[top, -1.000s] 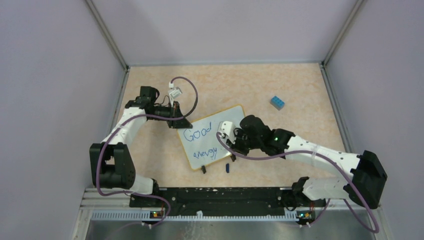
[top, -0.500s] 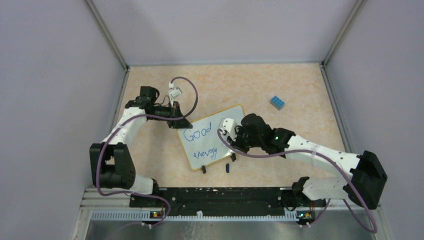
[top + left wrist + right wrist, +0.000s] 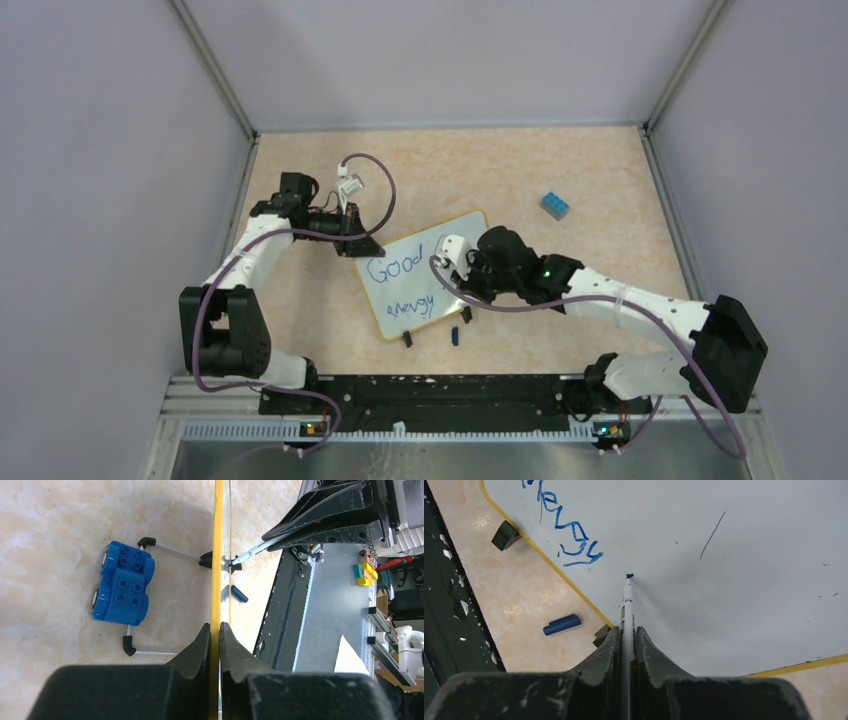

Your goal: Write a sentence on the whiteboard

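Observation:
The whiteboard [image 3: 440,232] stands propped on black clip feet [image 3: 407,340] at mid-table. My left gripper [image 3: 358,245] is shut on its upper left edge; in the left wrist view the jaws [image 3: 216,630] pinch the yellow rim [image 3: 218,555]. The sentence [image 3: 398,270] is blue lettering in two lines, "Good" above a scrawled word [image 3: 566,537]. My right gripper [image 3: 628,632] is shut on a white marker [image 3: 627,600]. The marker's blue tip meets the whiteboard [image 3: 724,580] just right of the scrawled word's end.
A blue marker cap [image 3: 455,335] lies on the table below the board's lower edge, near a clip foot [image 3: 505,535]. A small blue block [image 3: 556,206] sits behind the board to the right. Grey walls enclose the table on three sides.
My right arm has shifted slightly left and up along the board with the marker. The left arm and the board have not moved.

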